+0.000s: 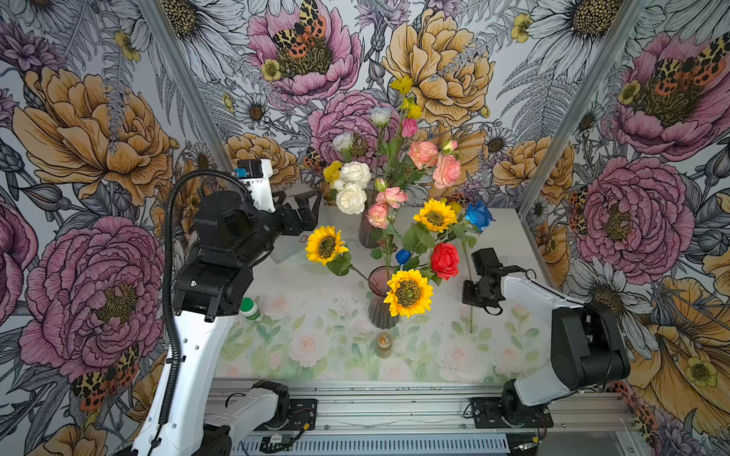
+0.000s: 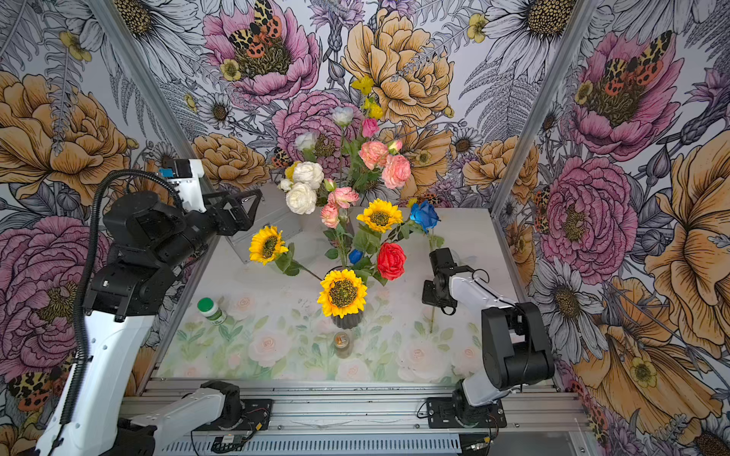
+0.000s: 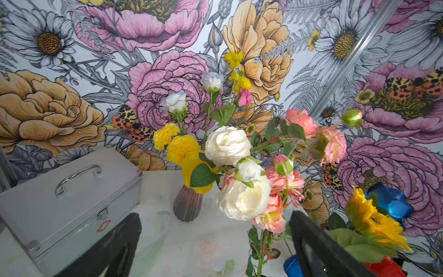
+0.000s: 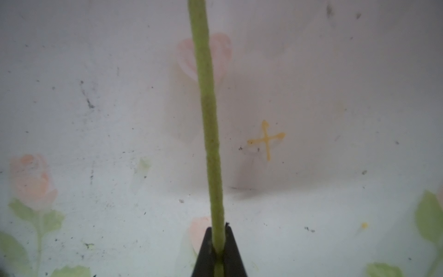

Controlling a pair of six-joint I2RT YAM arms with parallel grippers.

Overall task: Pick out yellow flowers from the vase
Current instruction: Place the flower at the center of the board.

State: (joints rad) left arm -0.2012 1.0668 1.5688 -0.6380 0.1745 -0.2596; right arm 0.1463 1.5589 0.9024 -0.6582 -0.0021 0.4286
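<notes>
Right wrist view: right gripper (image 4: 218, 230) clenched on a green stem (image 4: 208, 120) over the bench (image 4: 347, 196), near an orange cross mark (image 4: 266, 139). In both top views left gripper (image 1: 312, 199) gapes mid-left; sunflowers (image 1: 408, 293) sit mid-frame in the vase (image 1: 377, 316).

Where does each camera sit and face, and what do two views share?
Both top views: high in front, looking down at the table; left arm, right arm show.
Left wrist: faces the back wall and white roses; open left gripper shows.
Right wrist: looks down at the table; right gripper shut on a green stem.
Shared: white roses, top views and left wrist.
</notes>
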